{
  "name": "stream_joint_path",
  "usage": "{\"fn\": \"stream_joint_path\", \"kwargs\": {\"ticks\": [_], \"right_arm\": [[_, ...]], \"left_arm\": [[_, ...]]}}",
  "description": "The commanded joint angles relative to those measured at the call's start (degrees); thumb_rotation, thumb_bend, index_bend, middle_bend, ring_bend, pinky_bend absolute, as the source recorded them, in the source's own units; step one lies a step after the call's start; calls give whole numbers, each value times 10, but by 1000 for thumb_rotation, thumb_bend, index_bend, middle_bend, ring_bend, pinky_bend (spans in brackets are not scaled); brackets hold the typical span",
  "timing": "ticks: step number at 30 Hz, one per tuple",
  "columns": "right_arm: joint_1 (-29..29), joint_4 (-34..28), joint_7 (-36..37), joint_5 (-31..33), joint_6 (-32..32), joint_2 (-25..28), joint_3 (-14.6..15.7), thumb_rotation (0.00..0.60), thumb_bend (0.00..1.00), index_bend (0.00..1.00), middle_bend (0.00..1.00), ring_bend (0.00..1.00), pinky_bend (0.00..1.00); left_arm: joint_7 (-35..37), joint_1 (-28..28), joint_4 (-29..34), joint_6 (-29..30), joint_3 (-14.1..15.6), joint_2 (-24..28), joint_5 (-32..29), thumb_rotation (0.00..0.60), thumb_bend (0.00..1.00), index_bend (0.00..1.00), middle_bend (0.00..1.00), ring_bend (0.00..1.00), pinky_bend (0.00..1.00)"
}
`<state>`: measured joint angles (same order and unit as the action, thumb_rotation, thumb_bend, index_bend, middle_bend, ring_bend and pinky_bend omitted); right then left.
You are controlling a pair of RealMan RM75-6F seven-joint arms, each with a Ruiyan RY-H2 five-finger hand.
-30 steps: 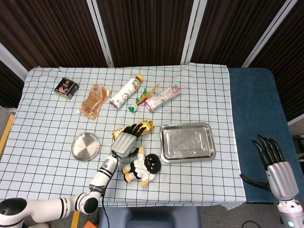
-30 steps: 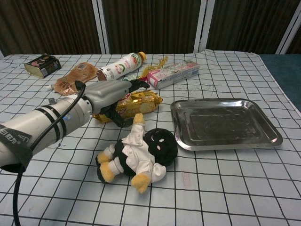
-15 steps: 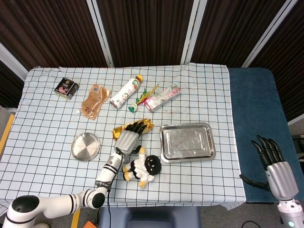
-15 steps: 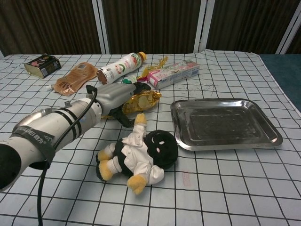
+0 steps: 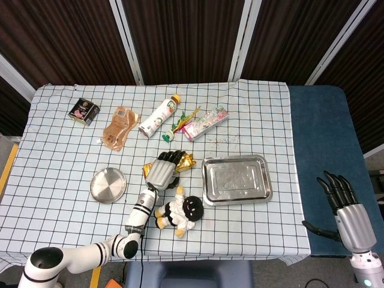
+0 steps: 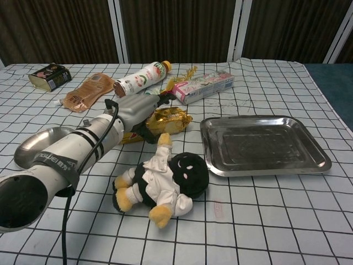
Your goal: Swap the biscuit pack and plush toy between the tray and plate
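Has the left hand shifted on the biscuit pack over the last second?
Yes. The left hand has slid up-table along the gold biscuit pack, farther from the plush toy, toward the white bottle.

Plate (image 5: 108, 185): left on table (image 5: 258, 114).
Tray (image 5: 236, 179): right of plate.
Biscuit pack (image 5: 185, 161): between plate and tray, under left robot hand (image 5: 162, 170).
Plush toy (image 5: 179, 212): just before biscuit pack.

Head looks down; chest faces level, nearer.
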<state>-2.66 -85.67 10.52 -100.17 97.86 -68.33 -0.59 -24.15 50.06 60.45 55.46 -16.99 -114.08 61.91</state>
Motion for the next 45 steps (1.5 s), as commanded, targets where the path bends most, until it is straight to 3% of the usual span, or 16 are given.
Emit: {"fn": "stream_joint_path", "kwargs": {"ticks": [1, 7, 9, 14, 17, 21, 25, 29, 36, 41, 45], "right_arm": [[0, 0, 0, 0, 0, 0, 0, 600, 48, 0, 0, 0, 0], [0, -1, -1, 1, -2, 0, 0, 600, 49, 0, 0, 0, 0], [0, 0, -1, 1, -2, 1, 1, 600, 49, 0, 0, 0, 0], [0, -1, -3, 2, -4, 0, 1, 600, 48, 0, 0, 0, 0], [0, -2, -2, 2, -4, 0, 2, 600, 48, 1, 0, 0, 0], [0, -1, -3, 1, -4, 0, 2, 600, 48, 3, 0, 0, 0], [0, -2, -3, 1, -5, 0, 3, 600, 48, 3, 0, 0, 0], [1, -3, -1, 1, -5, 1, 3, 600, 49, 6, 0, 0, 0], [1, -4, -3, 1, -5, 0, 4, 600, 48, 11, 0, 0, 0], [0, -5, -9, 3, -9, -2, 4, 600, 48, 11, 0, 0, 0], [-1, -6, -13, 6, -13, -3, 3, 600, 48, 11, 0, 0, 0]], "left_arm": [[0, 1, -12, -7, 2, -6, -6, 600, 397, 31, 108, 132, 179], [-3, 3, -36, -14, 1, -16, -15, 600, 404, 84, 166, 201, 229], [2, 4, -45, -9, 0, -21, -12, 600, 411, 122, 226, 263, 292], [28, 3, -76, 18, 8, -34, 23, 600, 518, 294, 492, 504, 567], [45, 2, -93, 33, 16, -40, 45, 600, 590, 364, 582, 589, 679], [54, -2, -95, 50, 22, -35, 67, 600, 628, 401, 624, 634, 727], [39, -17, -51, 77, 28, 1, 84, 600, 629, 416, 639, 644, 731], [9, -49, 39, 96, 38, 69, 84, 600, 629, 416, 650, 653, 738], [-25, -125, 178, 134, 82, 189, 77, 600, 626, 416, 651, 654, 738], [-29, -164, 229, 150, 99, 238, 61, 600, 628, 416, 651, 654, 739], [-20, -186, 234, 162, 117, 242, 69, 600, 627, 417, 650, 654, 738]]}}
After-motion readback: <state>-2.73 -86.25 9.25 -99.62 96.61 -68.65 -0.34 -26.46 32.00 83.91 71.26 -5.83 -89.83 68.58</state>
